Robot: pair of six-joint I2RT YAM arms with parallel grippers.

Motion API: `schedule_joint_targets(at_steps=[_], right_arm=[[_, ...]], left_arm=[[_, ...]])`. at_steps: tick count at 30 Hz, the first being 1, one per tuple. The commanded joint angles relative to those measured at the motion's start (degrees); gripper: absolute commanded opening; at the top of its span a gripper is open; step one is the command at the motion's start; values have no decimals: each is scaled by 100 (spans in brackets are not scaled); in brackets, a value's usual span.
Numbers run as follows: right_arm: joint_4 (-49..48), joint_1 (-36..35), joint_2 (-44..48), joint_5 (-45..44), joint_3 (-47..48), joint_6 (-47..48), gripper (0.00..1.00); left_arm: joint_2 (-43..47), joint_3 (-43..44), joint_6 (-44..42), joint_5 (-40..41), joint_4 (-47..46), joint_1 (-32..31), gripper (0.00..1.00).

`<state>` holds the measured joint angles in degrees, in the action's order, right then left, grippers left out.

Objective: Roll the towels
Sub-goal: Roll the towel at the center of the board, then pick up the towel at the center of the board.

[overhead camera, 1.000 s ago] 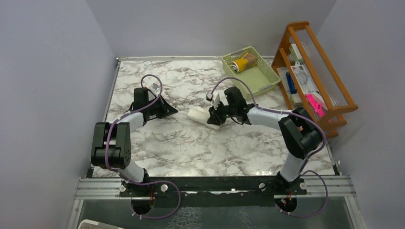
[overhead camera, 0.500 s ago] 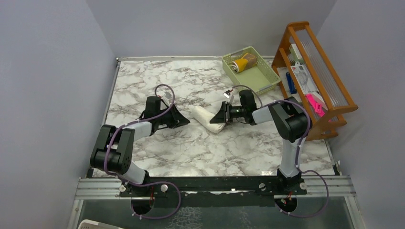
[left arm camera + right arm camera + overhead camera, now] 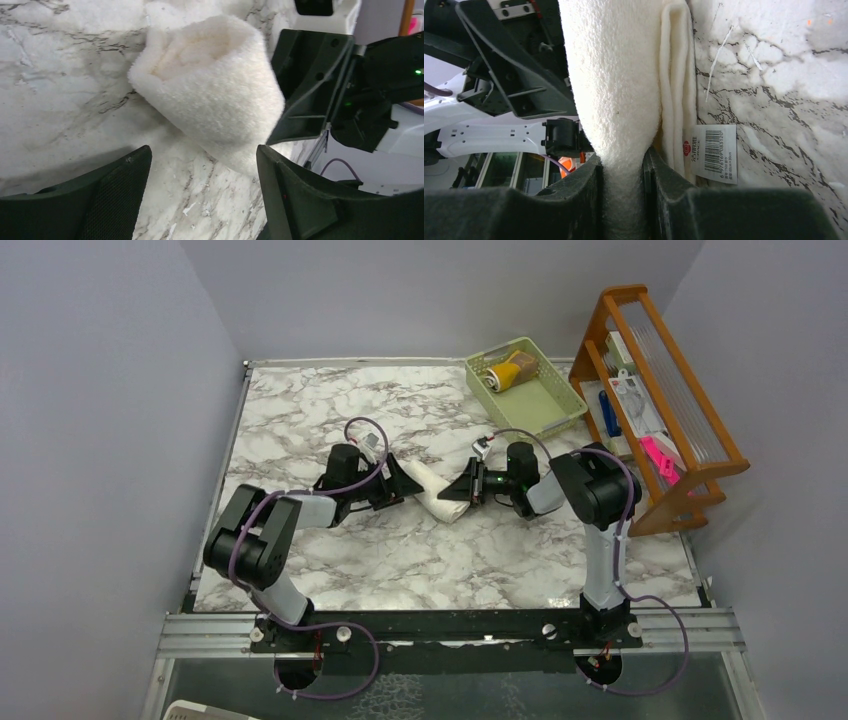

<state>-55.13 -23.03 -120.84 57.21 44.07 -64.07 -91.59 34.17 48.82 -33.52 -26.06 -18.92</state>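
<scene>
A cream-white towel (image 3: 430, 488), rolled into a stubby cylinder, lies mid-table between both grippers. My right gripper (image 3: 460, 488) is shut on its right end. The right wrist view shows the towel (image 3: 616, 75) pinched between the fingers (image 3: 579, 200), with a loose folded edge and a barcode label (image 3: 716, 152) beside them. My left gripper (image 3: 402, 482) stands open just left of the roll. In the left wrist view the towel (image 3: 210, 95) sits just beyond the gap between the spread fingers (image 3: 115, 200). A mustard-yellow towel (image 3: 503, 376) and a tan-brown towel (image 3: 523, 364) lie rolled in the basket.
The pale green basket (image 3: 545, 405) stands at the back right of the marble table (image 3: 330, 550). A wooden rack (image 3: 690, 455) with small items stands along the right edge. Grey walls close in the left and back sides.
My left arm has reached right, up to the cream-white towel, and its jaws have gone from shut to open. The right gripper has kept its hold while its arm folded in.
</scene>
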Motion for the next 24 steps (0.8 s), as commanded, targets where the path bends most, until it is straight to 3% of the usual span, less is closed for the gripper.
schedule_joint_targets(at_steps=[1, 9, 18, 21, 24], right_arm=[[-158, -14, 53, 19, 45, -58, 3], [-492, -11, -100, 97, -85, -215, 3], [-1256, -21, -332, 208, -143, -711, 3], [-1343, -20, -366, 248, -149, -726, 3], [-1294, -34, -250, 321, -114, -508, 10]], left_arm=[[-498, 90, -125, 393, -531, -117, 83], [-983, 46, 146, 500, -1911, -329, 91], [-1621, -52, 449, 630, -2866, -603, 90], [-1677, -54, 529, 639, -3042, -605, 81], [-1627, -19, 509, 631, -3072, -602, 59]])
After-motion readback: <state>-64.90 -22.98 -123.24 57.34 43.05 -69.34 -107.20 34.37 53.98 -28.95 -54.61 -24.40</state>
